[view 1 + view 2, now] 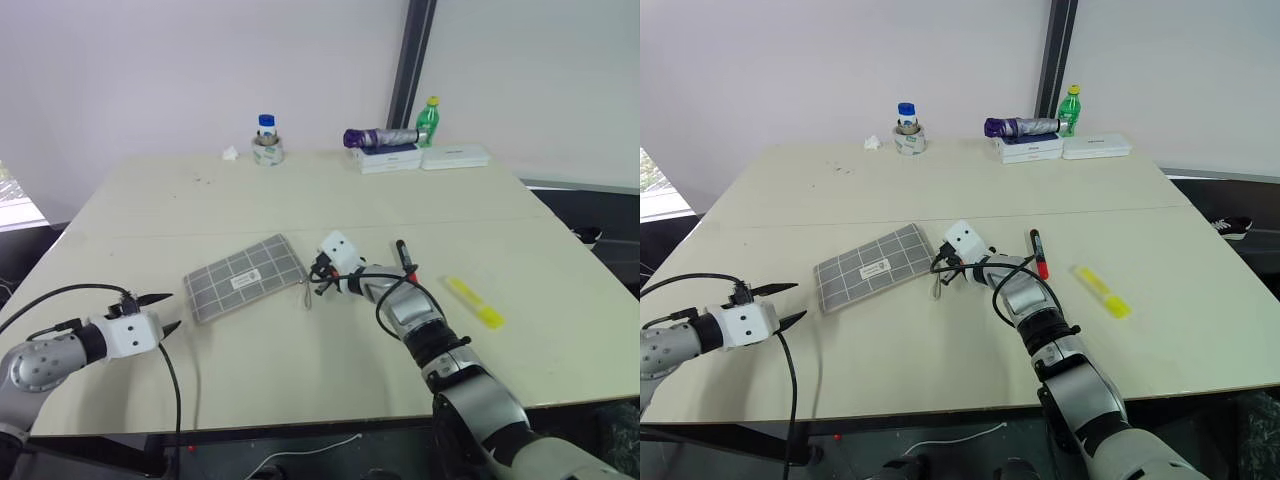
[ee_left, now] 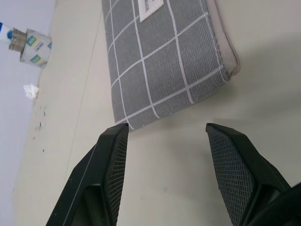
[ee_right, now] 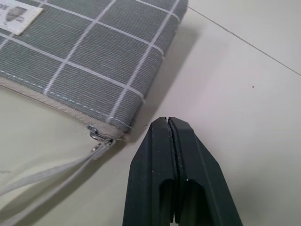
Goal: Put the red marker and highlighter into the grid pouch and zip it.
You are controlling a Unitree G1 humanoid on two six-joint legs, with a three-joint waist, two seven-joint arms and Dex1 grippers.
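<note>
The grid pouch [image 1: 246,277] lies flat mid-table. The left pincer [image 1: 165,312], fingers spread and empty, sits just left of it. The right pincer [image 3: 171,141], pressed shut and empty, sits beside the pouch's right end. Red marker [image 1: 405,259] and highlighter [image 1: 474,302] lie further right.

Right gripper [image 3: 168,123] fingers pressed together just beside the grid pouch [image 3: 89,52] corner.

Far table edge — jar [image 1: 267,140], purple umbrella [image 1: 378,137], green bottle [image 1: 428,120], white boxes [image 1: 455,156].
</note>
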